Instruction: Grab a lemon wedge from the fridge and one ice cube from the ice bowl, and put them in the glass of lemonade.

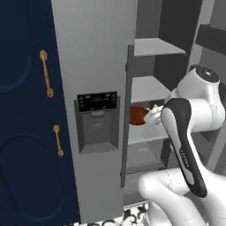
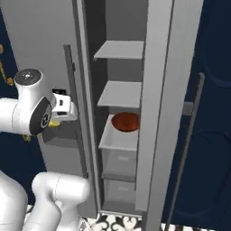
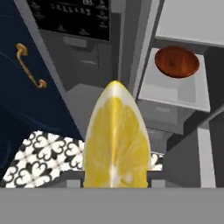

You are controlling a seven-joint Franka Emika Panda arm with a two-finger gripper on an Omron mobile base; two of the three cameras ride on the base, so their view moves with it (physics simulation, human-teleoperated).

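In the left base view we saw the fridge [image 1: 95,66] with its right door open, grey shelves [image 1: 148,86] inside and a brown bowl [image 1: 137,115] on the lowest one. Our arm [image 1: 185,141] rose in front, hiding most of the gripper.

In the right base view the bowl [image 2: 125,122] sat on its shelf [image 2: 118,137], well apart from our gripper [image 2: 65,113], which hung outside the fridge before the left door. A sliver of yellow, the wedge [image 2: 54,122], showed just under it.

In the hand view the wedge [image 3: 116,138] stood upright between the fingers, clamped by them, pointed tip up. Beyond it lay the dispenser panel [image 3: 72,17], a navy cabinet [image 3: 17,87] with a gold handle [image 3: 29,65], patterned floor [image 3: 43,153] and the bowl [image 3: 177,62].
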